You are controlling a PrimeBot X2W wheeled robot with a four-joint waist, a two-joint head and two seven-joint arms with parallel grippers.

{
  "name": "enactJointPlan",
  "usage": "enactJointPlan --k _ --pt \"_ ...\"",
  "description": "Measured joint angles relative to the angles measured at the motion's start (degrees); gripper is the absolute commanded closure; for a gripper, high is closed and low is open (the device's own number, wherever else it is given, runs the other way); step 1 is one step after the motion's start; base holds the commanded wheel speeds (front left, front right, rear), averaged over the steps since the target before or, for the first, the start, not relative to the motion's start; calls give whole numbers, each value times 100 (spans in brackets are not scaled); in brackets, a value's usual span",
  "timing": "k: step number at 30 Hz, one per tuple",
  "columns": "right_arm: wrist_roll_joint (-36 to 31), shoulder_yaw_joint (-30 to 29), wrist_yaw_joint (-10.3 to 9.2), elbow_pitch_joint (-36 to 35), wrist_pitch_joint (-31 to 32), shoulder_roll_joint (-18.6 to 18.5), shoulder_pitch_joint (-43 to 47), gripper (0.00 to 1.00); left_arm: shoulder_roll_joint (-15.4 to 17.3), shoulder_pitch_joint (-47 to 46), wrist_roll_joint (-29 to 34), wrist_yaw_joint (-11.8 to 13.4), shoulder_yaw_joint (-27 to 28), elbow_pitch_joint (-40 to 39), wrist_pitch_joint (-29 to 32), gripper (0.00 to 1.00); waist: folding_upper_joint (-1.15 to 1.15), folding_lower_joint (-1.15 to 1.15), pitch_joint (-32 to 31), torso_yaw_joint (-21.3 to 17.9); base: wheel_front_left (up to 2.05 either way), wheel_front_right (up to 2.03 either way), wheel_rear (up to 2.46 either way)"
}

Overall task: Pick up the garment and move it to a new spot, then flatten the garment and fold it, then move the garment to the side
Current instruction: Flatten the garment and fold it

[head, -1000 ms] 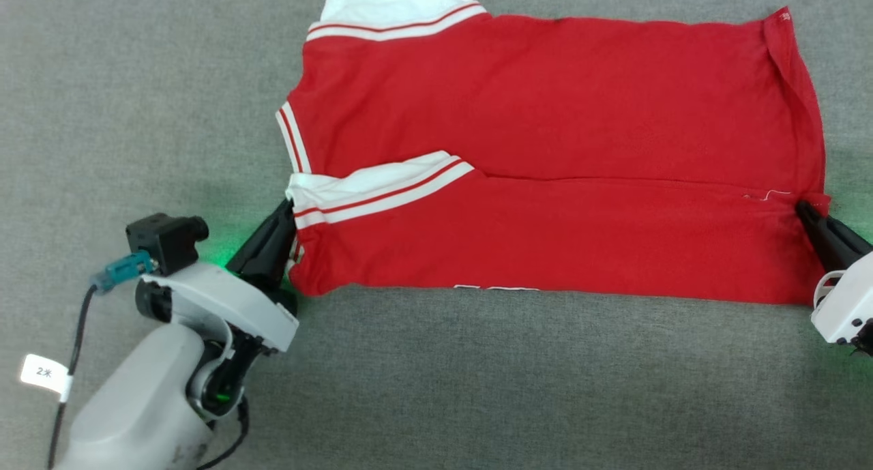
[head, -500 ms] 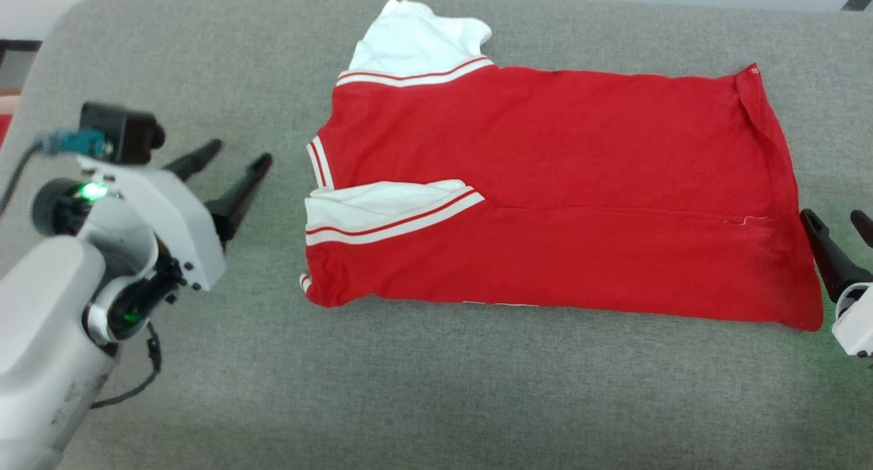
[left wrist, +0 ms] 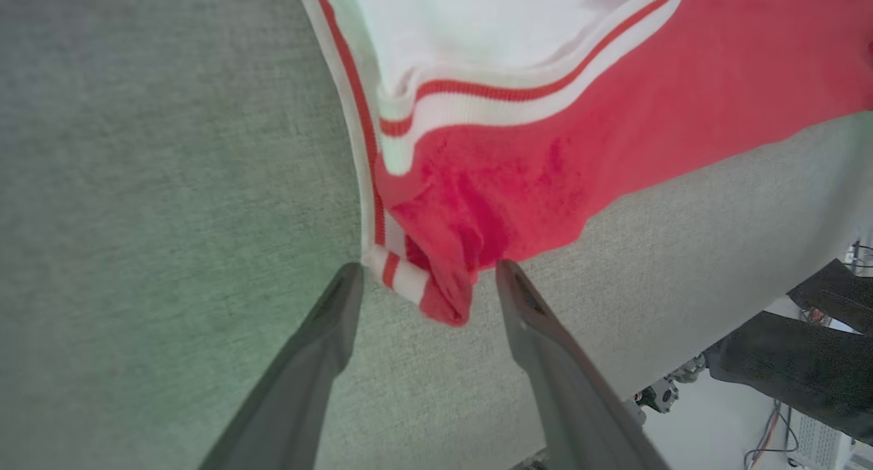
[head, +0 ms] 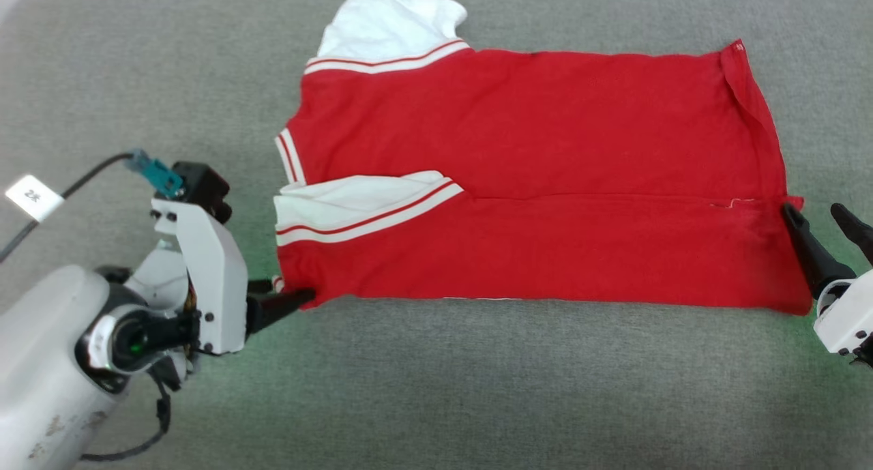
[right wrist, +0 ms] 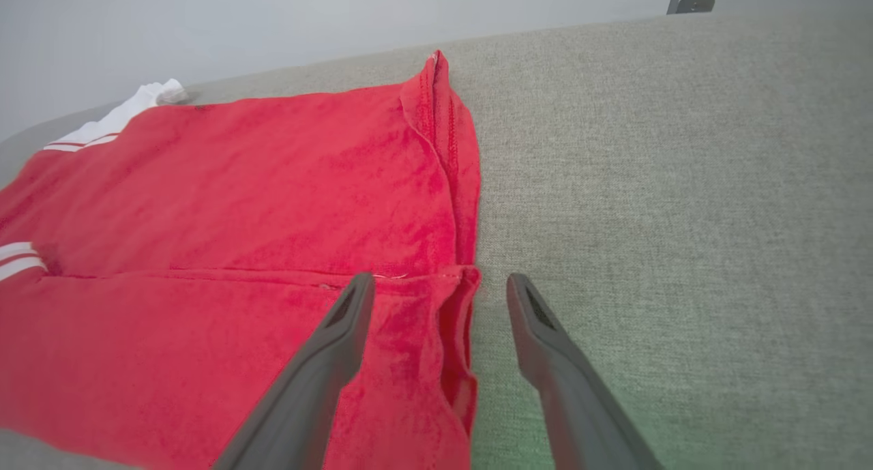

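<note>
The garment (head: 532, 177) is a red shirt with white sleeves and striped trim, lying flat on the grey surface with its near long edge folded up over the middle. My left gripper (head: 290, 294) is open at its near left corner. In the left wrist view that bunched corner of the garment (left wrist: 518, 183) lies between the spread fingertips of the left gripper (left wrist: 428, 271). My right gripper (head: 811, 209) is open at the right hem. In the right wrist view the left finger of the right gripper (right wrist: 440, 279) stands over the hem of the garment (right wrist: 239, 204) and the right finger over bare cloth.
The grey fabric-covered table (head: 477, 388) has bare room in front of the shirt and to both sides. A cable with a white tag (head: 31, 196) hangs by my left wrist. The table's edge (left wrist: 682, 381) runs close behind the left gripper, with dark gear below it.
Both grippers have opened and let go of the shirt. The left gripper swung away to the left, then came back to the near left corner. The head camera shifted.
</note>
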Motion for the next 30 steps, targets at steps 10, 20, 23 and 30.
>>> enactJointPlan --k 10,20,23,30 --pt "-10 40 0 -67 53 15 -118 0 -287 37 -44 -167 -14 773 -157 18 0 0 197 -275 0 0 0" --pt "-85 516 0 -458 1135 -345 -49 0 -485 -3 -92 -555 7 1117 -356 100 0 0 194 -279 0 0 0" --pt "-5 687 0 -587 1915 -536 7 0 -565 -42 -69 -637 -32 1112 -388 100 0 0 184 -223 0 0 0" --pt "-338 877 0 -655 3275 -780 -245 0 -756 -151 33 -757 -135 1060 -461 100 0 0 247 -91 0 0 0"
